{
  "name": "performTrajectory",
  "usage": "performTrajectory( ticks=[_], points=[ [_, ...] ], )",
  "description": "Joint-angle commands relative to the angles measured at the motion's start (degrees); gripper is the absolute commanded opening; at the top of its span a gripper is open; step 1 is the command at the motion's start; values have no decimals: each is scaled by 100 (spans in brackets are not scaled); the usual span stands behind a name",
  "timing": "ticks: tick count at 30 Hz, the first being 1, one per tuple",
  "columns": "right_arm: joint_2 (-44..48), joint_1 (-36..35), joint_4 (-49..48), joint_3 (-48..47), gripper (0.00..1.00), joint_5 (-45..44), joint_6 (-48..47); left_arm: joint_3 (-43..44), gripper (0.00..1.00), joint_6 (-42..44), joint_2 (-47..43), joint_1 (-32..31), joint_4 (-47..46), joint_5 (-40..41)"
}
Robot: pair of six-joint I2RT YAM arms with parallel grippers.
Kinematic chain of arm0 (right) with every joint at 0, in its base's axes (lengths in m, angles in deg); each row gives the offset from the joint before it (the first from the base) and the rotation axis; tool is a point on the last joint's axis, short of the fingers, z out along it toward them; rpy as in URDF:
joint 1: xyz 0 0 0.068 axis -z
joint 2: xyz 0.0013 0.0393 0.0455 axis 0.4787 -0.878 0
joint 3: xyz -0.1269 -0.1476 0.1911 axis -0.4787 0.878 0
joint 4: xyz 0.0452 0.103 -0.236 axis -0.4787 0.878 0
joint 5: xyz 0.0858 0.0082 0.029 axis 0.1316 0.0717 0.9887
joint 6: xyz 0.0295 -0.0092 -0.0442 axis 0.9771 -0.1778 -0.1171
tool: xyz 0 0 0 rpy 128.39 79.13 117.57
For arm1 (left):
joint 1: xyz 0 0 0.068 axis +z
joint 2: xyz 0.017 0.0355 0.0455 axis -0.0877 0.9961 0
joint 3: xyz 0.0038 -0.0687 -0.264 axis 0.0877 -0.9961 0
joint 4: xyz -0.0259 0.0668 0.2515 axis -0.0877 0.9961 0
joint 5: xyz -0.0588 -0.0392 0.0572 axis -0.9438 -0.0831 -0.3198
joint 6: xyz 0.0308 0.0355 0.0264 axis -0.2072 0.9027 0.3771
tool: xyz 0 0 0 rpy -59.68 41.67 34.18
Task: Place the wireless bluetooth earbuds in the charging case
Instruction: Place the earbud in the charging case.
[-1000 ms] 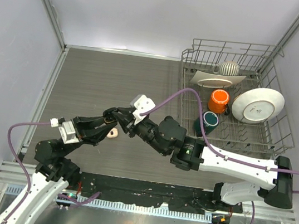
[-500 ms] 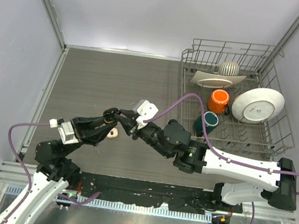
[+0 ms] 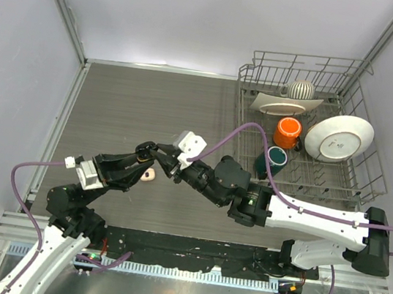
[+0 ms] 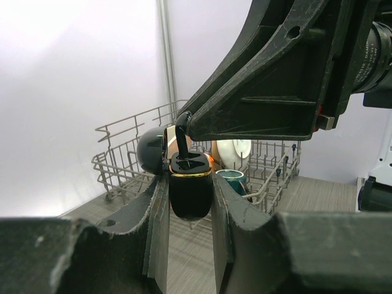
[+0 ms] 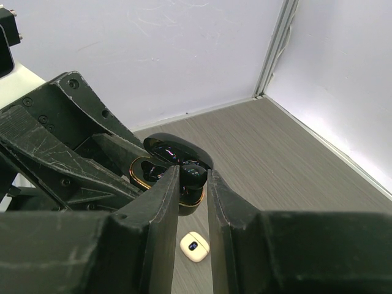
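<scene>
My left gripper (image 4: pixel 190 181) is shut on a black charging case (image 4: pixel 190 191) with a gold rim. It holds the case upright above the table with the lid (image 4: pixel 150 150) open. My right gripper (image 5: pixel 193 179) is shut on a black earbud (image 5: pixel 195 173) directly over the case's opening (image 5: pixel 153 171). In the left wrist view the earbud's stem (image 4: pixel 181 138) reaches down to the case's top. In the top view both grippers meet at mid-table (image 3: pixel 161 156). No white earbuds are in view.
A small cream-white closed case (image 3: pixel 148 175) lies on the table below the grippers and also shows in the right wrist view (image 5: pixel 195 246). A wire dish rack (image 3: pixel 340 176) at the back right holds plates, an orange mug (image 3: pixel 287 132) and a teal mug (image 3: pixel 275 159).
From a second ago, my right wrist shifted slightly right and nearer, then stayed still. The left gripper and the case have not moved.
</scene>
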Motion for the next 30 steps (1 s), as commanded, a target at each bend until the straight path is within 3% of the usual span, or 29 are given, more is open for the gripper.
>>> performTrajectory(
  ticks=[1, 19, 30],
  points=[
    [-84, -24, 255, -256, 5, 146, -33, 47, 0, 28, 15, 12, -598, 193],
    [-171, -86, 764, -484, 2, 260, -578, 56, 0, 72, 6, 12, -545, 263],
    [-242, -94, 923, -607, 19, 269, -429, 65, 0, 72, -38, 12, -528, 263]
  ],
)
